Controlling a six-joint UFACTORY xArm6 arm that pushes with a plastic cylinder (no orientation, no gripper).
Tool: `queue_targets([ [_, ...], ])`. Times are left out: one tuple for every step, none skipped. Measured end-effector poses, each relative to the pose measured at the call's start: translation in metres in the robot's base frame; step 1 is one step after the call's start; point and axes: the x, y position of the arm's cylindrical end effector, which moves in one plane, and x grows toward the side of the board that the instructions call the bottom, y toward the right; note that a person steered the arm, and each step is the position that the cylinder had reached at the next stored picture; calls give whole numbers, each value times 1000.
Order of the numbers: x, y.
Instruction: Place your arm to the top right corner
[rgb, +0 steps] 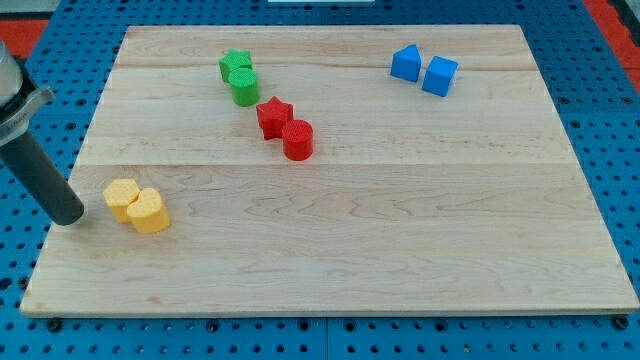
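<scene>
My rod comes in from the view's left edge and my tip (69, 214) rests on the wooden board (400, 240) near its left edge. It stands just left of two yellow blocks, one (121, 198) close to the tip and one (149, 212) beside it on the right. A green star (235, 65) and a green cylinder (244, 86) sit touching at the upper middle. A red star (272, 116) and a red cylinder (298, 140) sit touching below them. Two blue blocks, one (405, 63) and the other (439, 76), lie near the top right.
The board lies on a blue perforated table (600, 80). The board's top right corner (520, 30) lies just beyond the blue blocks.
</scene>
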Motion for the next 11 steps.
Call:
queue_targets([
  [0, 3],
  [0, 7],
  [20, 16],
  [62, 24],
  [66, 108],
  [57, 211],
  [45, 305],
  [26, 410],
  [-30, 464],
  [-93, 506],
  [-100, 481],
])
